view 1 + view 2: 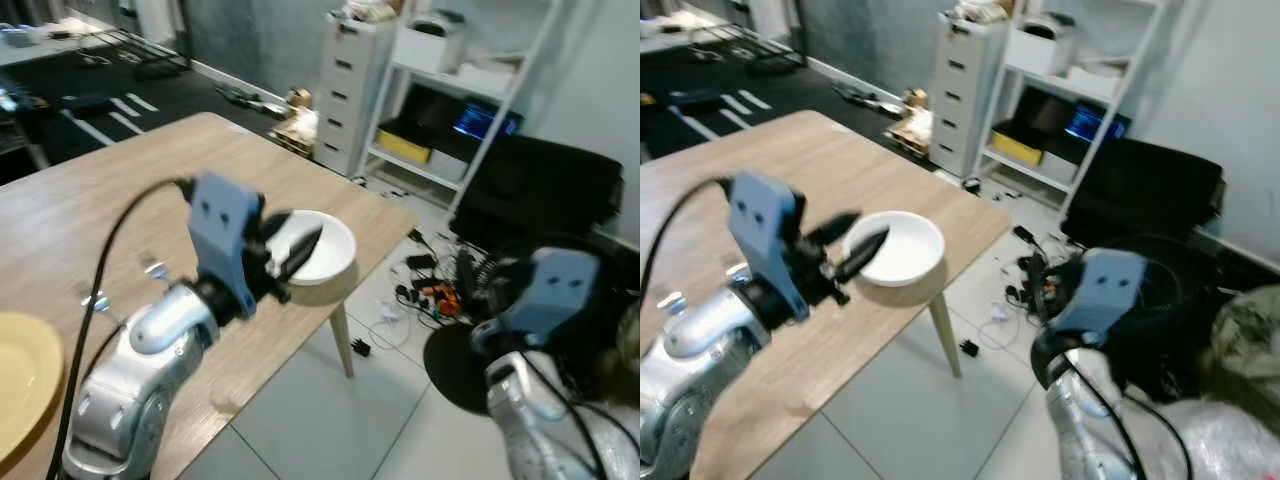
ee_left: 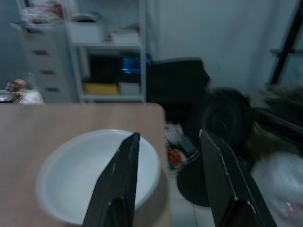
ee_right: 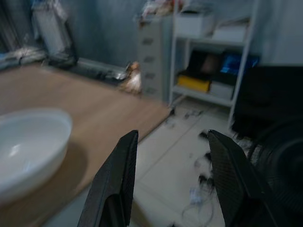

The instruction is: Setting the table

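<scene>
Silver left arm is filling the near foreground of the head views, its left tool (image 1: 290, 250) reaching out over the wooden surface (image 1: 120, 190) toward the white bowl (image 1: 325, 250). Fingers are standing wide apart, holding nothing. In the left wrist view one finger (image 2: 120, 184) is lying across the bowl's (image 2: 85, 175) inside while the other finger (image 2: 222, 179) is hanging past its rim on the outer side, so the jaws are looking set to straddle the rim. Contact cannot be told through the blur.

Bowl is sitting upright near the far corner of the surface, close to the edge that faces the tiled floor (image 1: 330, 420), off to the left of the left tool's finger axis. Bowl is round, so no long axis matters; what matters is the rim wall nearest the tool.

Right tool (image 3: 173, 184) is hovering off the surface over the floor, fingers also spread wide and empty, with the bowl (image 3: 28, 146) lying off to one side of it and apart. Left arm is clearly the nearer one, so the grasp is likely its job.

Yellow plate (image 1: 20, 385) is lying on the surface near the robot's left, well apart from the bowl. Small shiny items (image 1: 150, 268) are lying between them, too blurred to name. Judged stage: early, bowl not yet gripped or placed.
</scene>
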Available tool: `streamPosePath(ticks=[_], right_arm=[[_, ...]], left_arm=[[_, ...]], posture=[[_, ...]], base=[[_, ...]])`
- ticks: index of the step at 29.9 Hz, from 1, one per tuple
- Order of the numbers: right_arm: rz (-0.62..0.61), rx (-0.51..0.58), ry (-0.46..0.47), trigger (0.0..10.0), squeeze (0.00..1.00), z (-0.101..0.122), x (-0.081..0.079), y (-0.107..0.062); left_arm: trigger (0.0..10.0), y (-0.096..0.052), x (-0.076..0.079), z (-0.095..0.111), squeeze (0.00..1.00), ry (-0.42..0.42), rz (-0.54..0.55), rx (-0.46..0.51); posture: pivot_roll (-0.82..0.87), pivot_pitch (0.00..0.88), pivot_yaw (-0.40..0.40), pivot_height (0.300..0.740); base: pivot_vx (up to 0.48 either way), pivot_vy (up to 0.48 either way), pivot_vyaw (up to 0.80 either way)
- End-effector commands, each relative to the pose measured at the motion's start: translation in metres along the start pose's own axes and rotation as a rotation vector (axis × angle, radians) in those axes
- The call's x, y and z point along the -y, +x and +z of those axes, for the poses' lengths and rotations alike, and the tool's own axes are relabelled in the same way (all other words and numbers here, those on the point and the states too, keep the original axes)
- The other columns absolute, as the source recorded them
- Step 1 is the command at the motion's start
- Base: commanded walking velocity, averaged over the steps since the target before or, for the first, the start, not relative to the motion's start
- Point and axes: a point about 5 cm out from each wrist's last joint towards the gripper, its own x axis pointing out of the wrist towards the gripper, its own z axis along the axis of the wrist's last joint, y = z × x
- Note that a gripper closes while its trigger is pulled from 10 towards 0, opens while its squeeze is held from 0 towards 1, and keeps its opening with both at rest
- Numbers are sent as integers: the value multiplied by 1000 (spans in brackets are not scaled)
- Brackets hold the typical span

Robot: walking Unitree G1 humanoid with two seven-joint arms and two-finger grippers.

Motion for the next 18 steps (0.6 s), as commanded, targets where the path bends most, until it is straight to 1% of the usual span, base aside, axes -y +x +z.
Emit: streamPosePath(ticks=[1,3,8,10,11,16,18], right_arm=[[12,10,-20,10000,0,3,-3,-6],[15,26,-27,10000,0,6,-6,-9],[23,61,-27,10000,0,15,-11,-13],[54,57,-7,10000,0,17,-15,-18],[81,46,-3,10000,0,17,-18,-25],[93,23,-16,10000,0,13,-15,-32],[110,3,-16,10000,0,10,-10,-36]], left_arm=[[10000,0,10,-2,0,13,-29,7],[10000,-1,17,0,0,-19,-41,23],[10000,-2,24,2,0,-38,-55,31],[10000,-3,26,0,0,-46,-73,29],[10000,-5,27,-2,0,-49,-86,29],[10000,-6,26,-3,0,-59,-88,30],[10000,-7,24,-3,0,-66,-93,28]], posture=[[108,132,33,740],[108,132,33,740],[109,127,35,740],[110,123,38,740],[108,122,41,740],[100,120,44,740],[96,118,46,740]], base=[[0,0,-781],[0,0,-781],[0,0,-781],[0,0,-781],[0,0,-775],[0,0,-776],[0,0,-775]])
